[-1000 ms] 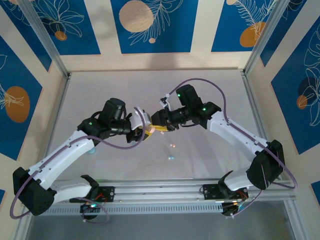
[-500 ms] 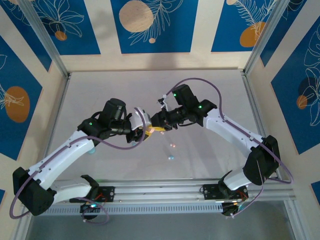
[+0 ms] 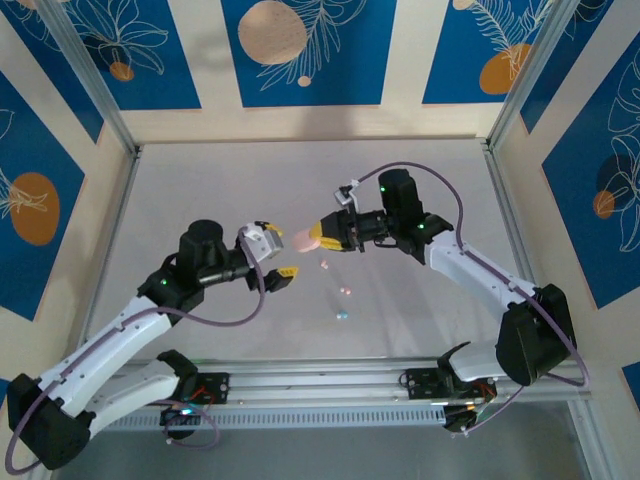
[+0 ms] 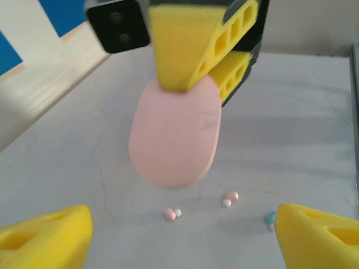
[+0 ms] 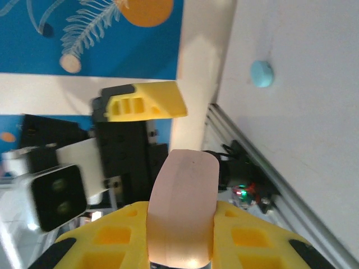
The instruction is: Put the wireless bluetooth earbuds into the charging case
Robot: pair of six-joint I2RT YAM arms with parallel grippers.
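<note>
Earbuds (image 4: pixel 170 213) lie scattered loose on the bench (image 3: pixel 200 180), below the pink case (image 4: pixel 174 134) and apart from it. Right jaws clamp the pink case at one end, holding it in the air. Left jaws stand wide and empty, facing the case without touching it.

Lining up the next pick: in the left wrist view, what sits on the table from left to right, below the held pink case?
pink and white earbud pair → second pink and white pair, slightly farther back → light blue earbud, partly hidden by a yellow finger of the left tool.
</note>
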